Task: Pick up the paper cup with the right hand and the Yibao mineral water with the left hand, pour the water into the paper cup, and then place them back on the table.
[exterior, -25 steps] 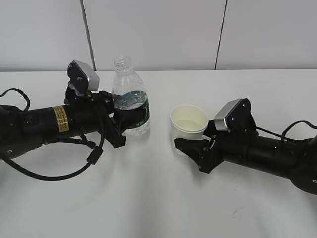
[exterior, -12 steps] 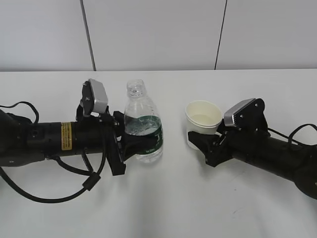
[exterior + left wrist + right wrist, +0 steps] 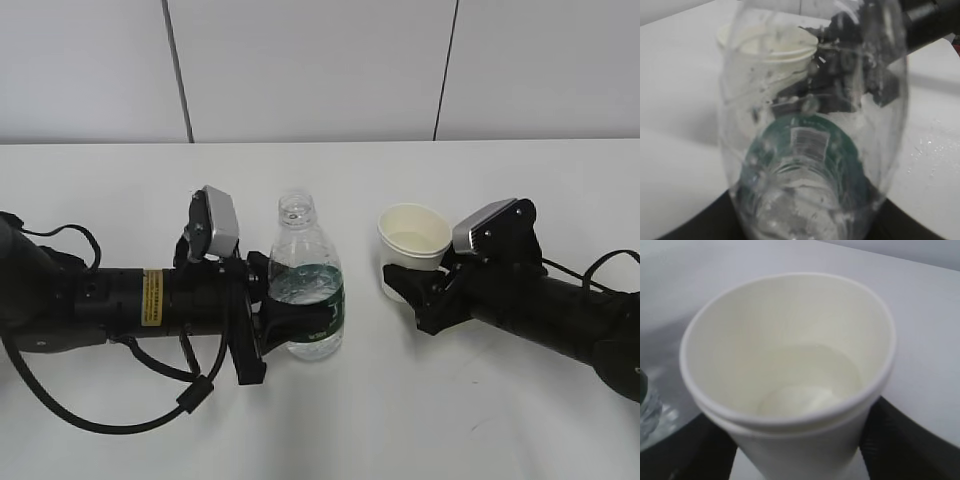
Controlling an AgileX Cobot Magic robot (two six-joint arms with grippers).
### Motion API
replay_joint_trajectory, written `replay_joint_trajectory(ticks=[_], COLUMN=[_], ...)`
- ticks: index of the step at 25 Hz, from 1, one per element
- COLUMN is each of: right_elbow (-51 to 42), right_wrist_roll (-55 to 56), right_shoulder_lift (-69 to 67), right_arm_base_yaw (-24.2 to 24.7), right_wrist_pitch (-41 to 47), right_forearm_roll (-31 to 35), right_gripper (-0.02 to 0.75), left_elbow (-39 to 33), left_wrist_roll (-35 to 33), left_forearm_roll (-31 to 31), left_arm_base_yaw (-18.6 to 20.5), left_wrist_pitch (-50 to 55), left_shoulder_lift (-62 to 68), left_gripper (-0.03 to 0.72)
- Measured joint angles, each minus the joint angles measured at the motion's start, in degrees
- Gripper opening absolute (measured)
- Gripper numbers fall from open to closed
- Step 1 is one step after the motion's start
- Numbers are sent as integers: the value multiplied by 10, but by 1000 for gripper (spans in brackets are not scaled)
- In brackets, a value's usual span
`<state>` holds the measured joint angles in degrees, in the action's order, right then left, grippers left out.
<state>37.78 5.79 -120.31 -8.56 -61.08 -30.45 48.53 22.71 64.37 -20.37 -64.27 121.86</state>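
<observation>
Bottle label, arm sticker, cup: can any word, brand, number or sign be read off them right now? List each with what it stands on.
No text can be quoted from these views.
Yibao mineral water: green label with pale lettering, too blurred to read; the left wrist view shows a white patch of fine print, unreadable.
Left hand: yellow label on the arm, dark print too small to read.
Paper cup: plain, no print.
Right hand: no marking seen.
</observation>
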Motion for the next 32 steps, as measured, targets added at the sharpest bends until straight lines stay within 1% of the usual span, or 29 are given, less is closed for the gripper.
replay_joint_trajectory(ticks=[7, 10, 20, 22, 27, 32], right_elbow=[0, 0, 0, 0, 0, -11], right_wrist_roll=[-10, -12, -25, -27, -28, -6], right_shoulder_lift=[-4, -22, -43, -43, -43, -43], right_arm_base_yaw=[0, 0, 0, 0, 0, 0], right_wrist_pitch=[-7, -30, -35, -35, -38, -45], right_forearm_roll=[24, 24, 25, 25, 25, 25], right_gripper=[533, 533, 533, 550, 635, 652], left_elbow=[2, 2, 3, 3, 3, 3], left_wrist_roll=[-52, -55, -55, -55, -55, -50], left_forearm_roll=[-34, -48, -53, -53, -53, -46], left_arm_base_yaw=[-25, -29, -29, -29, -29, -29], left_wrist_pitch=[2, 6, 18, 18, 22, 52], left_shoulder_lift=[19, 19, 19, 19, 19, 17], left_gripper=[318, 318, 320, 346, 436, 453])
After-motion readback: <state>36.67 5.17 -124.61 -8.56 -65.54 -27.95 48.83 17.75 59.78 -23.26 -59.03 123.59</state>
